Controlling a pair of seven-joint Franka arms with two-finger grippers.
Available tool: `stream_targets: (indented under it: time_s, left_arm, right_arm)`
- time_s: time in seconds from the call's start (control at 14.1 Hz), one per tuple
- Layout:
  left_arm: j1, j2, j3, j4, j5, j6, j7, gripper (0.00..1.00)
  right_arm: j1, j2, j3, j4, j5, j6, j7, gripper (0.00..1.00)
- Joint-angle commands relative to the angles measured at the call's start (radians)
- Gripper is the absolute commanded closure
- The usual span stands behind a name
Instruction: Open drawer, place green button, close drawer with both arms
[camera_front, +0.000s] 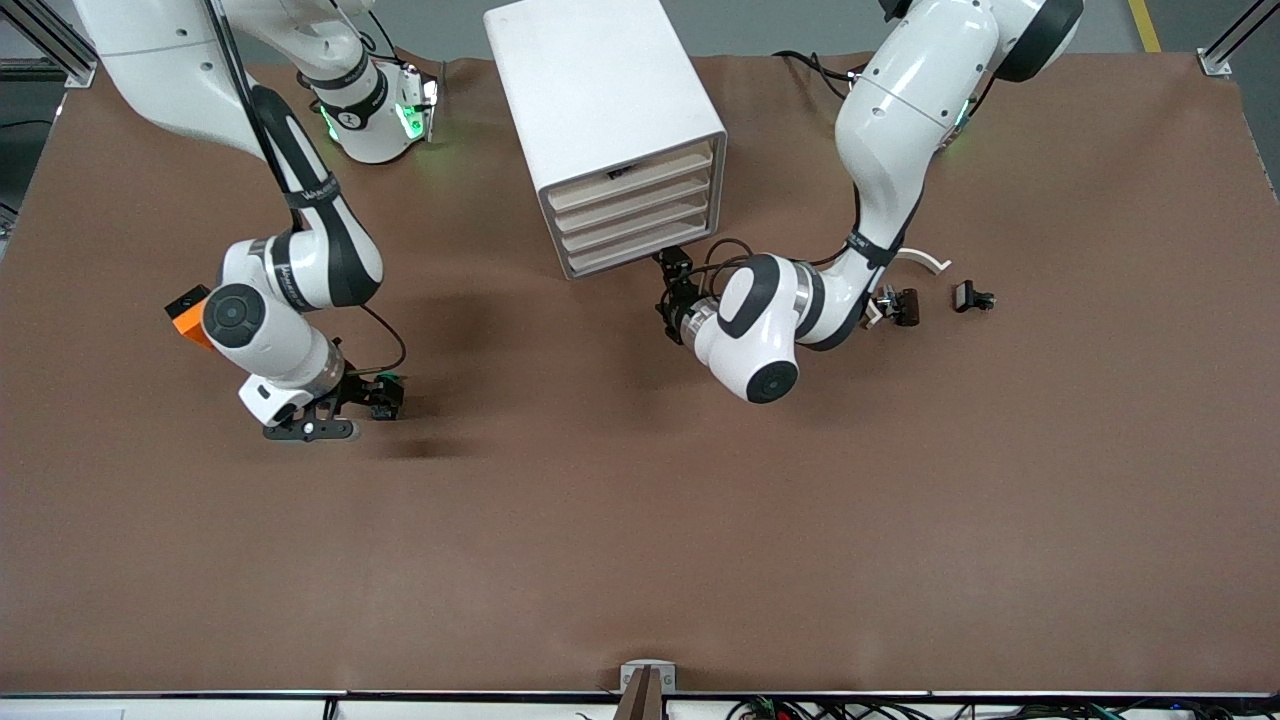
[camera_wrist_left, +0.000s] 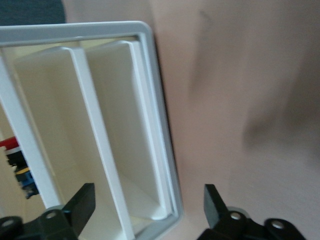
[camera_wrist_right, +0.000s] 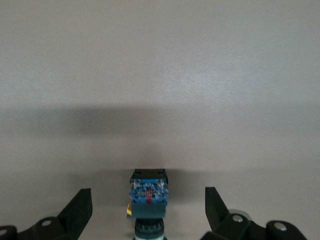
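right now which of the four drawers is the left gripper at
The lowest drawer. The left gripper, fingers open, sits just in front of its cream front; the other three are stacked above it in the cabinet.

Bright, even light; wrist views perhaps blurred.

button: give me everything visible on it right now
The button is tiny: a blue-black blocky body with a red mark and a round green cap. It lies on its side on the brown table, toward the right arm's end. The right gripper, open, straddles it with gaps showing on both sides.
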Motion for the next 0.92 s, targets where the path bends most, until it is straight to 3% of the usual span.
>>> stream_targets:
  time_s: [0.0, 0.07, 0.71, 0.78, 0.85]
  left_arm:
    - [-0.015, 0.009, 0.005, 0.017, -0.038, -0.068, -0.023, 0.18]
    - [-0.024, 0.012, 0.005, 0.017, -0.055, -0.070, -0.031, 0.25]
    - [-0.079, 0.052, 0.005, 0.018, -0.096, -0.070, -0.115, 0.31]
    - [-0.087, 0.052, 0.005, 0.017, -0.098, -0.070, -0.115, 0.32]
    - [-0.090, 0.058, 0.005, 0.017, -0.098, -0.070, -0.115, 0.32]
  right_arm:
    - [0.006, 0.030, -0.004, 0.003, -0.007, 0.025, 0.017, 0.00]
    - [0.004, 0.040, -0.004, 0.004, -0.007, 0.025, 0.017, 0.00]
    - [0.023, 0.061, -0.003, -0.010, -0.007, -0.003, 0.017, 0.00]
    - [0.024, 0.063, -0.004, -0.010, -0.007, -0.003, 0.017, 0.02]
    - [0.024, 0.069, -0.003, -0.008, -0.007, -0.003, 0.015, 0.15]
